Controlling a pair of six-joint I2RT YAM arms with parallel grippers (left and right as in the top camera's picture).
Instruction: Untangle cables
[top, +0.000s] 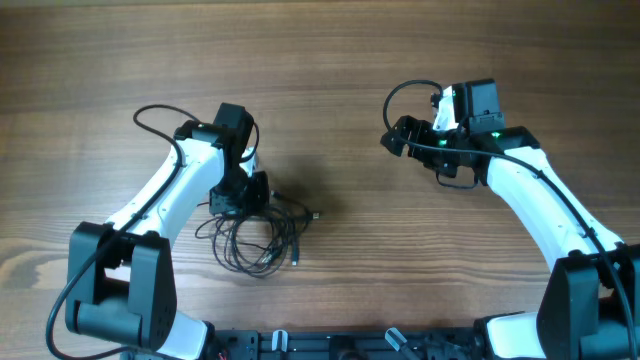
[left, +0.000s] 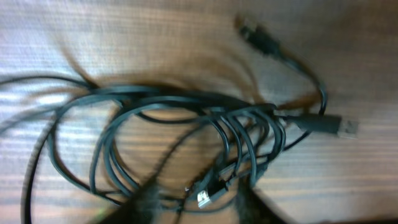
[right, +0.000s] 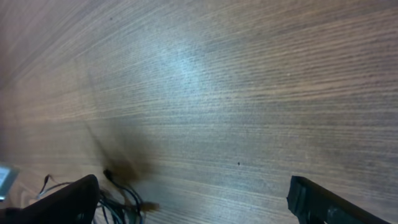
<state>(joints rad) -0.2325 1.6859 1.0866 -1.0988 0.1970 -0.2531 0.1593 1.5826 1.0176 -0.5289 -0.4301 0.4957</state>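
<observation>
Open table right of cables

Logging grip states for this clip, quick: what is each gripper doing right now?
Left gripper: down at the cables, fingertips blurred; partly open; whether it is moving cannot be told.
Right gripper: open, holding nothing.

Your layout list, by position:
- Cables: one loose heap on table, on left arm's side, nearer arm bases than table centre.
- Plug end: at heap's right edge, flat on table.
- Second plug end: at heap's near-right edge, closer to bases.
- Left gripper: you find it right over heap's far-left edge, loops spreading beneath and toward bases.
- Right gripper: on right arm's side, farther from bases than heap, well apart from it, over bare table.
</observation>
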